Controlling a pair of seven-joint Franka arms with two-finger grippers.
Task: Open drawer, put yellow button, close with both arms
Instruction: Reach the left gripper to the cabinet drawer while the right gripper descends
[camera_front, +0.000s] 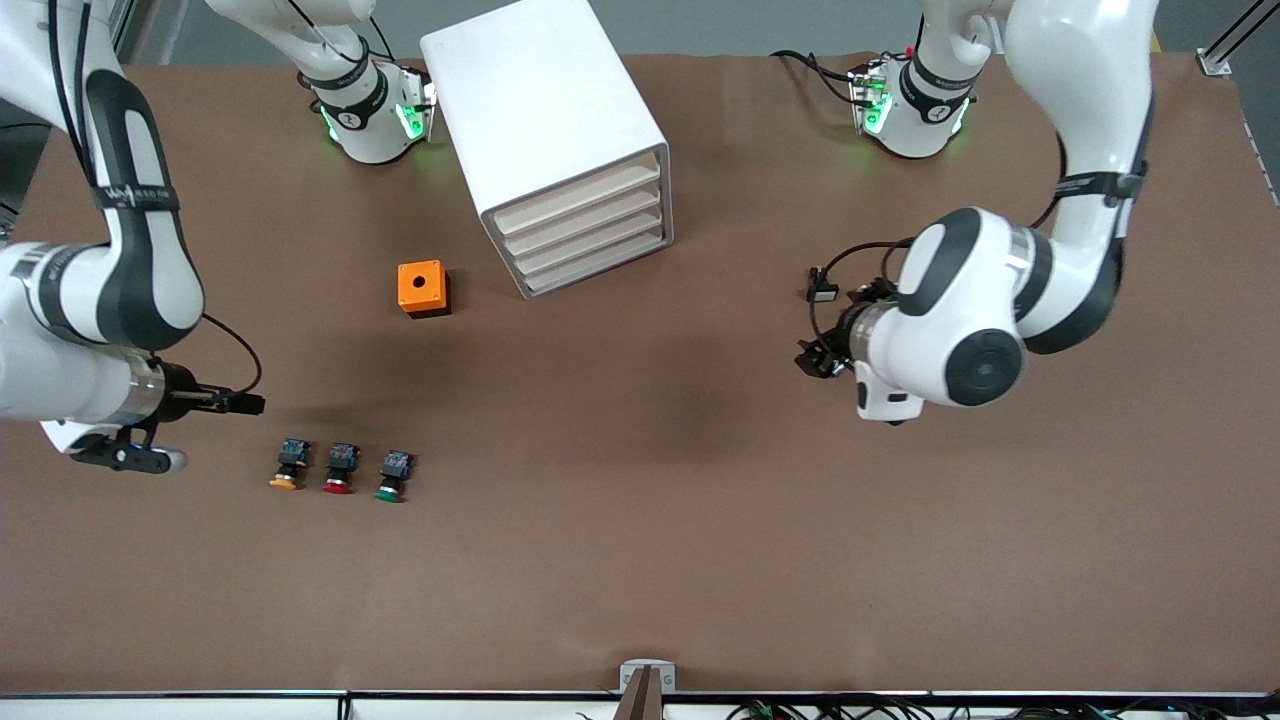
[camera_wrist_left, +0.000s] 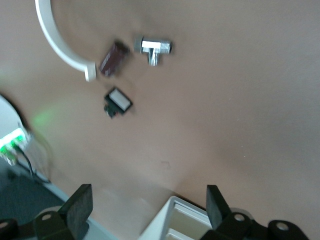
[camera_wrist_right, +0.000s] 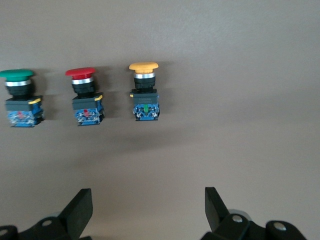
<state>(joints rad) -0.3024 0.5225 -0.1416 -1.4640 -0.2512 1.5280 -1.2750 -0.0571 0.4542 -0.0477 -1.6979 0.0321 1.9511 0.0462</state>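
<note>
The white cabinet (camera_front: 545, 110) stands near the robots' bases, and its top drawer (camera_front: 578, 194) is shut like the three below it. The yellow button (camera_front: 289, 466) lies on its side at the right arm's end of the table, in a row with a red and a green one. In the right wrist view the yellow button (camera_wrist_right: 144, 92) lies ahead of my open, empty right gripper (camera_wrist_right: 147, 205). My right gripper (camera_front: 135, 458) hovers beside that row. My left gripper (camera_front: 815, 358) hangs open and empty over bare table toward the left arm's end. A corner of the cabinet (camera_wrist_left: 175, 220) shows between the left gripper's (camera_wrist_left: 147, 207) fingers.
An orange box (camera_front: 423, 288) with a round hole sits beside the cabinet, farther from the front camera than the buttons. The red button (camera_front: 340, 468) and green button (camera_front: 393, 476) lie beside the yellow one. Both arm bases stand on either side of the cabinet.
</note>
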